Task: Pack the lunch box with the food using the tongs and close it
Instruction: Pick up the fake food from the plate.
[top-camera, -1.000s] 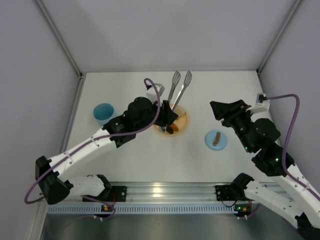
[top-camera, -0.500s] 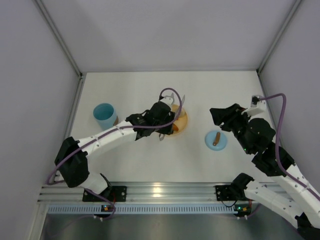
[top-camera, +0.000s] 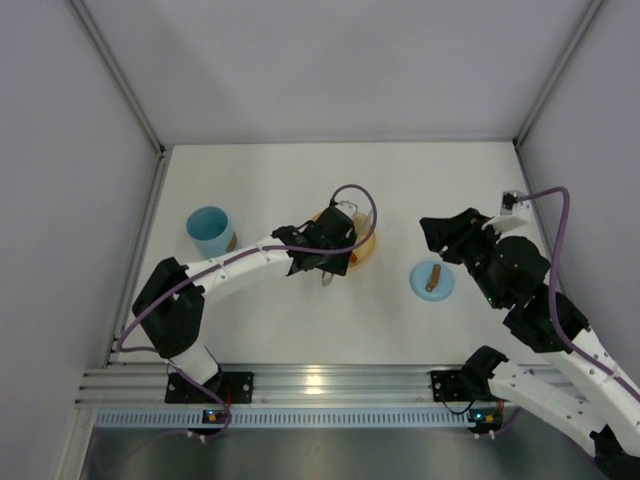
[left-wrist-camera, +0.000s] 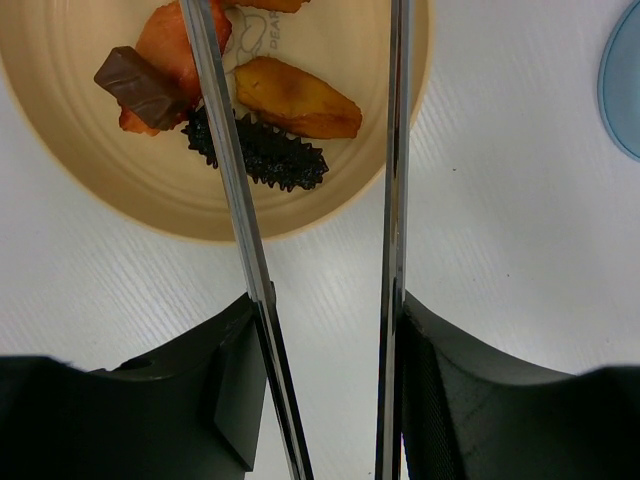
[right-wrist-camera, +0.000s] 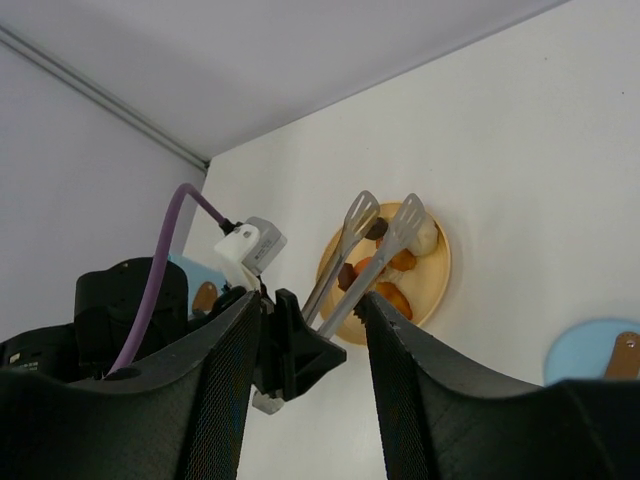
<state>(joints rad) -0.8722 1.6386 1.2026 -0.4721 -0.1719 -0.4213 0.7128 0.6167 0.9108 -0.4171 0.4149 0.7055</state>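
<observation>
My left gripper (left-wrist-camera: 328, 310) (top-camera: 330, 256) is shut on the silver tongs (left-wrist-camera: 228, 150) (right-wrist-camera: 385, 245), one finger pressing each arm from outside. The tongs' arms stand apart over the orange plate (left-wrist-camera: 100, 190) (top-camera: 366, 252). On the plate lies the food: a brown block (left-wrist-camera: 135, 80), an orange piece (left-wrist-camera: 295, 95) and a black ridged piece (left-wrist-camera: 260, 150). The lunch box tub (top-camera: 208, 230) stands at the left. Its lid (top-camera: 432, 281) lies to the right, knob up. My right gripper (top-camera: 432, 232) (right-wrist-camera: 312, 305) hovers open and empty near the lid.
A small brown piece (top-camera: 231, 241) shows at the tub's right side; I cannot tell whether it touches it. Grey walls close in the white table (top-camera: 300, 320) on three sides. The left arm stretches across the table's middle.
The left arm has swung and turned its wrist, bringing the tongs' tips back from beyond the plate's far edge to over the food. The right gripper shifted slightly.
</observation>
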